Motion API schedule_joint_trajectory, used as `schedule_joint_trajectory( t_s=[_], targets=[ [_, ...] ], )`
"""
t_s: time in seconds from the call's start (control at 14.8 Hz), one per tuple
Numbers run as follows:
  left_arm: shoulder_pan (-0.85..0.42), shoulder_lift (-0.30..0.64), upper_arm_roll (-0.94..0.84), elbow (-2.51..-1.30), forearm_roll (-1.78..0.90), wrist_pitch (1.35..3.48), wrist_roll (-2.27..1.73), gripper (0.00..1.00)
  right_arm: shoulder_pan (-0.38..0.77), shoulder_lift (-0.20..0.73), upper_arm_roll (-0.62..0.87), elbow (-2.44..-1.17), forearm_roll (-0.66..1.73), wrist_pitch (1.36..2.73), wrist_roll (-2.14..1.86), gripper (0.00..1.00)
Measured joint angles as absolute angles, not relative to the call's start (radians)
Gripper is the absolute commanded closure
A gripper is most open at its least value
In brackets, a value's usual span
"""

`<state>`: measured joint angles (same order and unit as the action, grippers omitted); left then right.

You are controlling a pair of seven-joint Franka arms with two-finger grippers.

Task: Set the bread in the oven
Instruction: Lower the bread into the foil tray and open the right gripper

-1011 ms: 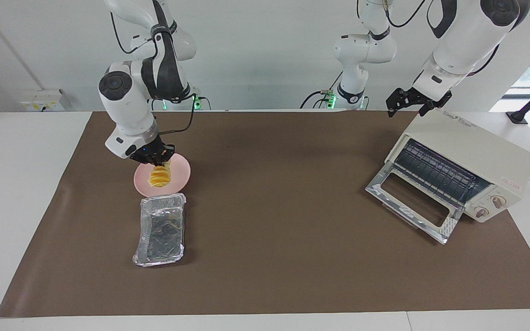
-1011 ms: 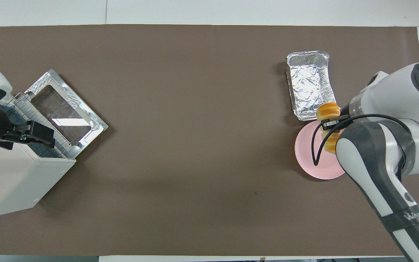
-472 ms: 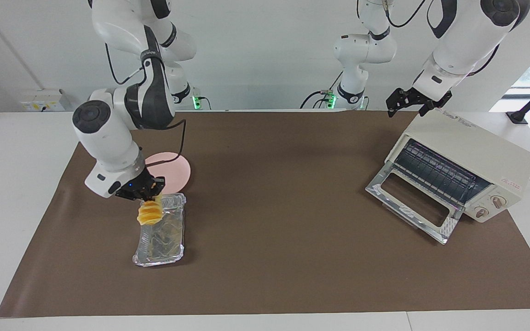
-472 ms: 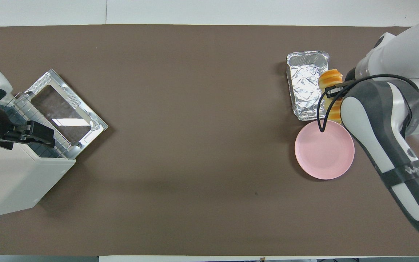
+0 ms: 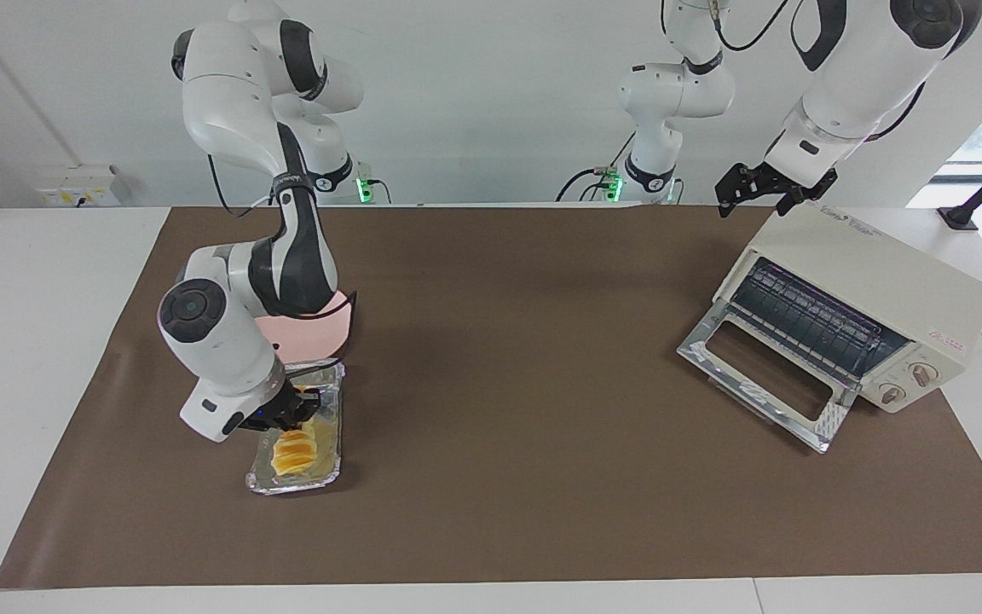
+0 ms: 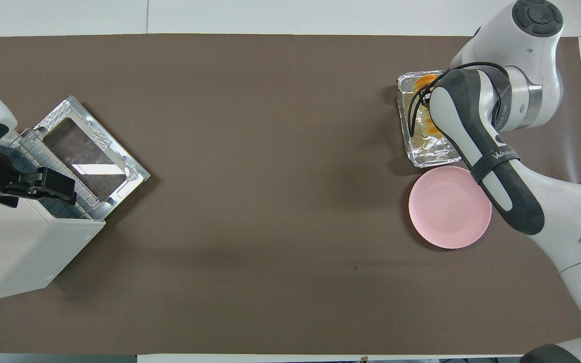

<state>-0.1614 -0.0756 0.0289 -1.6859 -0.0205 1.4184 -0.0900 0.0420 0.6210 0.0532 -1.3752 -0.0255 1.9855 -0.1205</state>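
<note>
While the facing view shows both arms, these lines start there
Right gripper (image 5: pixel 297 415): low in the foil tray (image 5: pixel 331 443), fingers closed narrowly on the bread (image 5: pixel 292 452), which hangs into the tray's end farther from the robots
Pink plate (image 5: pixel 329 333): at 12 o'clock from the tray, nearer the robots, partly hidden by the right arm
Left gripper (image 5: pixel 771 193): waits over the oven (image 5: pixel 866 281) top, at its 11 o'clock corner, nothing between the fingers; they stand fully open
Oven door: dropped open, rack bare
Overhead view, bread (image 6: pixel 425 81): only orange patches show in the tray (image 6: pixel 429 154) beside the arm, at 12 o'clock from the plate (image 6: pixel 447 217)
Overhead view, left gripper (image 6: pixel 56 184): dark fingers over the oven (image 6: pixel 18 252) mouth; gap not readable
</note>
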Motion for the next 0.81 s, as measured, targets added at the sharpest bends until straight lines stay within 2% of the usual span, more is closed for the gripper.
schedule_joint_trajectory(
  t_s=[0.07, 0.13, 0.2, 0.47, 0.81],
  targets=[
    [-0.161, -0.076, 0.029, -1.686, -0.021, 1.418, -0.09, 0.0, 0.044, 0.621, 0.053, -1.394, -0.026, 2.007, -0.121, 1.0],
    [-0.161, -0.076, 0.029, -1.686, -0.021, 1.418, -0.09, 0.0, 0.045, 0.621, 0.053, -1.412, -0.026, 2.027, -0.121, 0.48],
    [-0.161, -0.076, 0.029, -1.686, -0.021, 1.418, -0.09, 0.0, 0.045, 0.62, 0.053, -1.425, -0.025, 2.038, -0.119, 0.0],
    [-0.161, -0.076, 0.029, -1.686, -0.021, 1.418, -0.09, 0.0, 0.037, 0.606, 0.049, -1.438, -0.025, 2.034, -0.105, 0.0],
    [-0.161, -0.076, 0.029, -1.686, -0.021, 1.418, -0.09, 0.0, 0.017, 0.543, 0.042, -1.425, -0.026, 1.96, -0.105, 0.0]
  ],
)
